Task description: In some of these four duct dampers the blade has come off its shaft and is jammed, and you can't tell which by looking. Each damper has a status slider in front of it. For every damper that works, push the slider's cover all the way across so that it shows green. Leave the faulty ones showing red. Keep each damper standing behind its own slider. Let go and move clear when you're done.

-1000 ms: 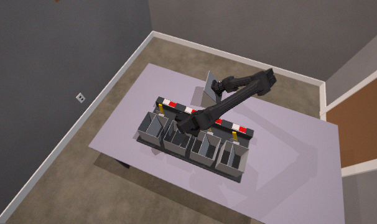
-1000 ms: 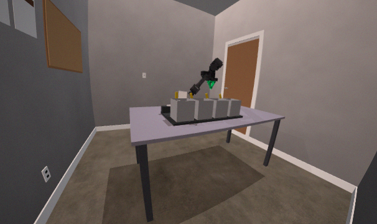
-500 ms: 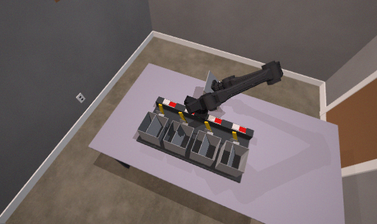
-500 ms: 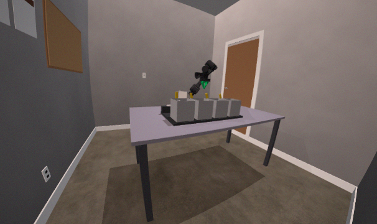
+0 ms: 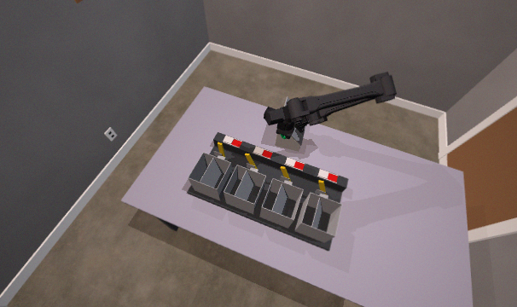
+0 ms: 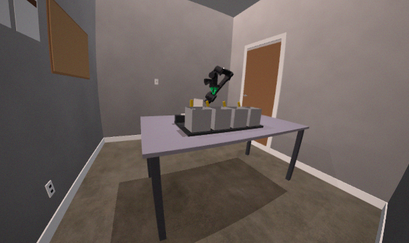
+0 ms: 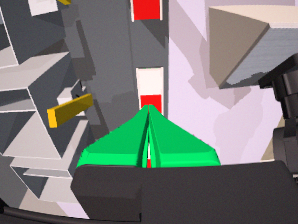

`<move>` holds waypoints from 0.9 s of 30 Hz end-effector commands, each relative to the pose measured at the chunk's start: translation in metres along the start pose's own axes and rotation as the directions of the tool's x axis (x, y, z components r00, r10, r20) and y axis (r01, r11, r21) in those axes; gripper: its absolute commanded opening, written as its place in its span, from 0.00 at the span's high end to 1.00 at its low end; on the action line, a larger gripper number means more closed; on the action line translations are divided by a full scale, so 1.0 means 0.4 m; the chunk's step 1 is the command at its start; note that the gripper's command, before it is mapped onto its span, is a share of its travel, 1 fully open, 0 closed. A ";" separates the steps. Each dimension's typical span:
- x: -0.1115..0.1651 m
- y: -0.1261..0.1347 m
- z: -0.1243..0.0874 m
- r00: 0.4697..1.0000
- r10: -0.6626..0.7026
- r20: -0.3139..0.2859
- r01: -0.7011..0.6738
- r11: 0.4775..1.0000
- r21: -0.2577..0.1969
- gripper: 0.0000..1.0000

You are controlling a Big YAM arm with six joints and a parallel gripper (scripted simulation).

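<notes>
Several grey open-topped dampers [image 5: 263,196] stand in a row on a dark base, each with a yellow lever [image 5: 251,160] behind it. The dark slider rail [image 5: 280,159] runs along the arm's side of the base. Each slider on it shows a white cover next to a red patch [image 5: 267,153]. My gripper [image 5: 285,136] is shut and empty. It hangs above the table just beyond the rail, near the second slider from the left. In the wrist view its green fingertips [image 7: 149,108] meet over a red patch, with the white cover [image 7: 149,83] just ahead. It also shows in the exterior view [image 6: 213,91].
A grey wedge-shaped mount [image 5: 296,137] at the arm's base stands right behind the gripper; it also shows in the wrist view [image 7: 242,43]. The dampers reach close to the table's near edge [image 5: 241,251]. A brown door [image 6: 260,88] is beyond the table.
</notes>
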State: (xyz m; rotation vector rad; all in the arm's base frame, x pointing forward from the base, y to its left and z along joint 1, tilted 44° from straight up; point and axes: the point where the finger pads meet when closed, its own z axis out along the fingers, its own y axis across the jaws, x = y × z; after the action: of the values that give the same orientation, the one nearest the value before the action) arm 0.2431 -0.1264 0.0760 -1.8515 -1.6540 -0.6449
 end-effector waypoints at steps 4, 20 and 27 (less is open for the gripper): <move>0.000 0.013 0.023 0.998 -0.062 -0.007 0.063 0.998 0.019 1.00; -0.001 0.013 0.107 0.999 -0.043 -0.004 0.043 0.999 0.016 1.00; 0.000 0.011 0.164 0.999 -0.043 -0.005 0.043 0.999 0.016 1.00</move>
State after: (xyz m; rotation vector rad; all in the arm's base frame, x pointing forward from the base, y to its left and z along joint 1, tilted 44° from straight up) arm 0.2435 -0.0900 0.0379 -1.8007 -1.7046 -0.6681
